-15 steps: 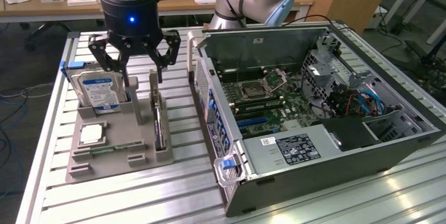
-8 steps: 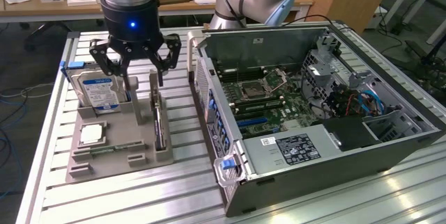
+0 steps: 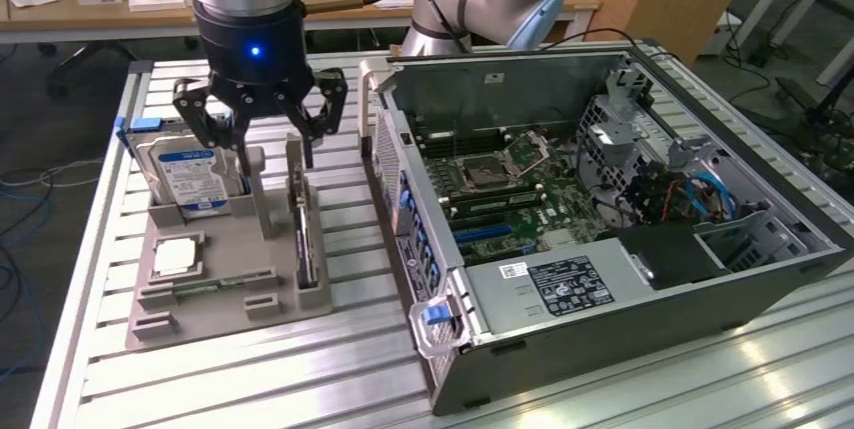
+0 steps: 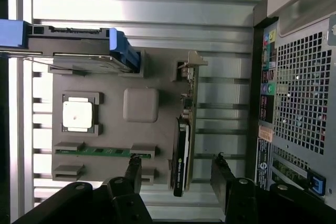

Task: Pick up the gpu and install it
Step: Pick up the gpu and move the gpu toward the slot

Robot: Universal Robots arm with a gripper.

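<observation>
In the exterior view my tool (image 3: 263, 144) hangs open over the grey holder (image 3: 220, 249) on the counter (image 3: 334, 369), where the gpu (image 3: 304, 239) stands on edge. The wrist view adds my spread fingers (image 4: 133, 171) either side of its dark end, not touching it.

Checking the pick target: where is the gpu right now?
The gpu stands on edge in the gray holder, along the side nearest the case, on the exterior view's left. It is below the open end effector.
</observation>
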